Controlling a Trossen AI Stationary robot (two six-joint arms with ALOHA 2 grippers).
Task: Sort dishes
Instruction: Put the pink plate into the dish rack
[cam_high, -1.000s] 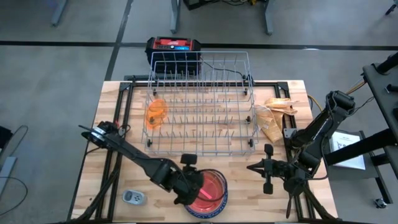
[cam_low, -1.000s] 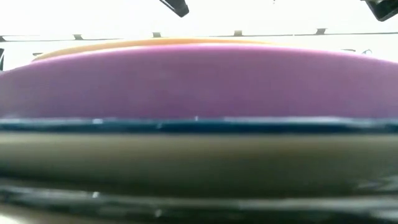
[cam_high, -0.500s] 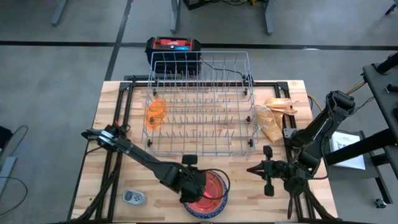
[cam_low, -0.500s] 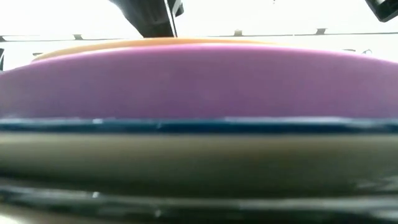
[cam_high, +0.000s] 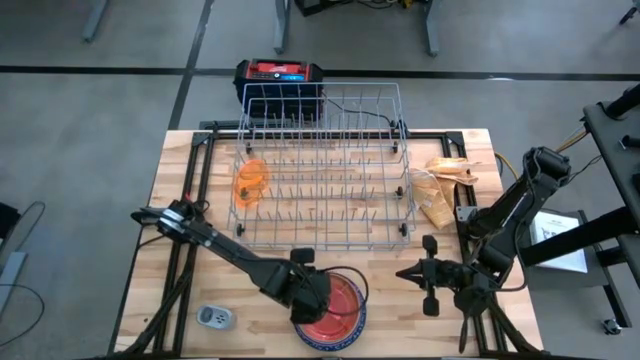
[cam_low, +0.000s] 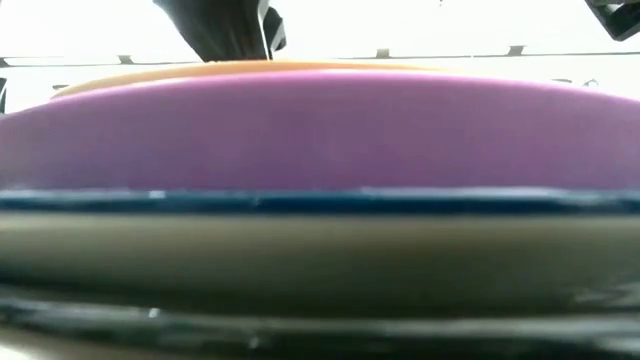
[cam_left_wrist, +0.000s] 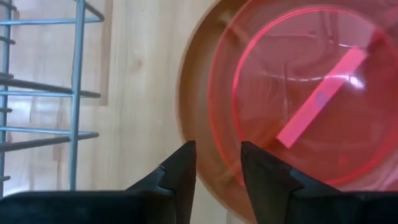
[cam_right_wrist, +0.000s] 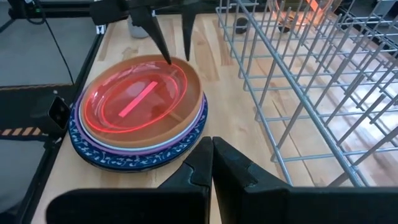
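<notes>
A small grey-white device (cam_high: 213, 317) lies on the wooden table (cam_high: 160, 215), out to the left of the left claw. A translucent orange plastic plate (cam_high: 249, 183) sits farther back, at the left end of the silver wire dish rack (cam_high: 325, 165).

The left claw (cam_high: 305, 303) hangs at the near front edge, over the left rim of a stack of round plastic plates (cam_right_wrist: 134, 146). Its two dark fingers (cam_left_wrist: 179, 171) are parted with nothing between them, straddling the rim of the top brown plate (cam_left_wrist: 194, 99). Just beyond the fingertips a translucent pink plate rests inside that brown plate. Beneath it the stack shows white, purple (cam_low: 320, 125) and blue speckled (cam_right_wrist: 93, 155) rims.

To the right of the stack, well apart from it, the right claw (cam_high: 428, 272) waits low over the table with its fingers (cam_right_wrist: 205, 158) pressed together, empty. Behind it, beside the rack's right end, lie crumpled tan wrappers (cam_high: 440, 190).
</notes>
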